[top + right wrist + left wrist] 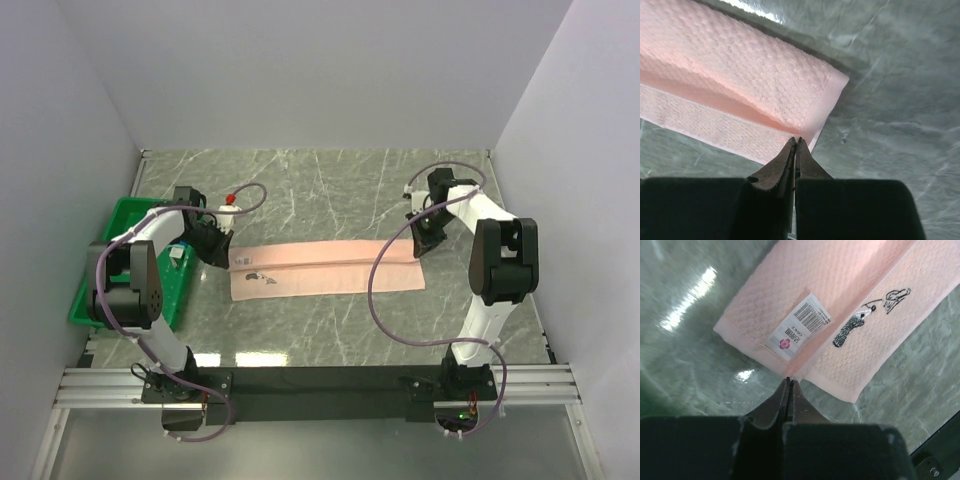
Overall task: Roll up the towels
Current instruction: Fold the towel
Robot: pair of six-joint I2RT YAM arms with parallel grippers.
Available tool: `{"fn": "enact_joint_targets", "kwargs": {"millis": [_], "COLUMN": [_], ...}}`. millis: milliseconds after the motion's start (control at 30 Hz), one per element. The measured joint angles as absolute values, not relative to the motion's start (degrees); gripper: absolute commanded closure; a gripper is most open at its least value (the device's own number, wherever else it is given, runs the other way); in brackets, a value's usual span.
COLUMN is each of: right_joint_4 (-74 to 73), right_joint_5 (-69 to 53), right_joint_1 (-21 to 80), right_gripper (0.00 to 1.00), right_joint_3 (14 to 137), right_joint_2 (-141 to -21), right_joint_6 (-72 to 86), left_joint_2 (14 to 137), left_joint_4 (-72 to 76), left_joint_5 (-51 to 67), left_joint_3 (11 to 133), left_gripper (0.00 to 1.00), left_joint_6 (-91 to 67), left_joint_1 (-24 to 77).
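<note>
One pale salmon-pink towel (330,268) lies flat across the middle of the table as a long strip, folded lengthwise. My left gripper (222,258) is shut with its tips at the strip's left end, right at the fold line (789,381). The white barcode tag (797,327) and dark embroidery (860,320) on the towel (840,285) lie just beyond it. My right gripper (422,248) is shut at the right end, its tips (796,140) also at the fold line. Whether either pinches cloth is unclear.
A green plastic tray (128,212) stands at the left edge of the table, beside the left arm. The right arm's purple cable (375,290) hangs over the towel's right part. White walls close in the table on three sides.
</note>
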State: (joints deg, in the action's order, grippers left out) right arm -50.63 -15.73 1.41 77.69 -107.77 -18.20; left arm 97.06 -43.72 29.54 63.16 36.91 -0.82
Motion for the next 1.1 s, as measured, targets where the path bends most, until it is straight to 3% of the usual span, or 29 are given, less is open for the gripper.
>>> {"fn": "enact_joint_targets", "kwargs": {"millis": [400,767,1000,1100], "right_joint_4": [-51.0,-56.9,-59.4,-60.1], "right_joint_5": [-16.1,-13.8,-9.3,-9.5], "right_joint_1": [1.4,1.3,0.9,0.8], "right_gripper": [1.0,1.0,1.0,1.0], "right_joint_3": [77.5,80.2,75.7,75.3], "right_joint_2": [-111.0,-106.7,-105.1,-105.4], "right_joint_6": [-18.0,-19.9,-21.8,-21.9], "left_joint_2": [99.5,97.5,94.8,94.6], "left_joint_4": [-43.0,-54.3,-59.8,-60.1], "left_joint_5": [29.2,29.4,27.1,27.2], "left_joint_3": [62.3,67.0,65.7,64.6], "left_gripper": [0.99,1.0,0.99,0.91], "left_joint_6": [33.2,33.0,33.2,32.9], "left_joint_1": [-0.8,-0.9,-1.2,-1.3]}}
